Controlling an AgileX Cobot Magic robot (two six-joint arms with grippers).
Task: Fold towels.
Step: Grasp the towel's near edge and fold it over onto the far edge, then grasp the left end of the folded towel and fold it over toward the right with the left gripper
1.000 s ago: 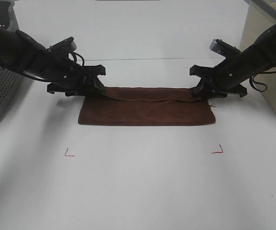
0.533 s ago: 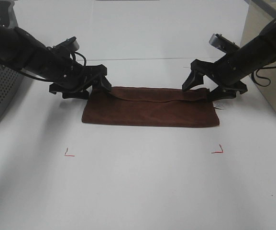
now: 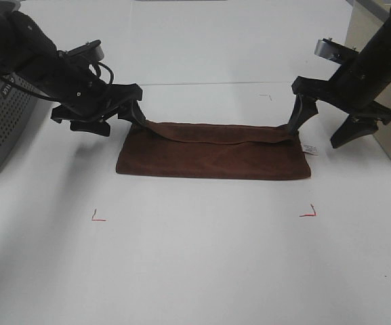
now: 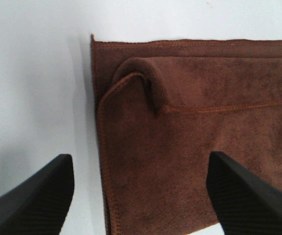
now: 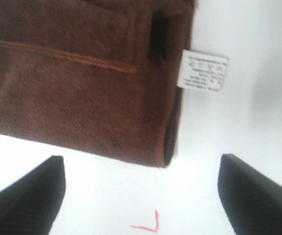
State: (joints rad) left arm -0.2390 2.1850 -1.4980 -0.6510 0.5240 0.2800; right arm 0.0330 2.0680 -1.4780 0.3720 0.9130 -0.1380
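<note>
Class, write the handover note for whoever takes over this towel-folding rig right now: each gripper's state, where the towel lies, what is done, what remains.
Left gripper: open, empty, at the towel's far left corner.
Right gripper: open, empty, at the far right corner, near the white tag.
Towel: a long strip, flat on the table.
Done: one lengthwise fold. The top layer's edge stops short of the far edge, and its left corner is rumpled.
To do: probably smooth that corner, then fold end to end.
</note>
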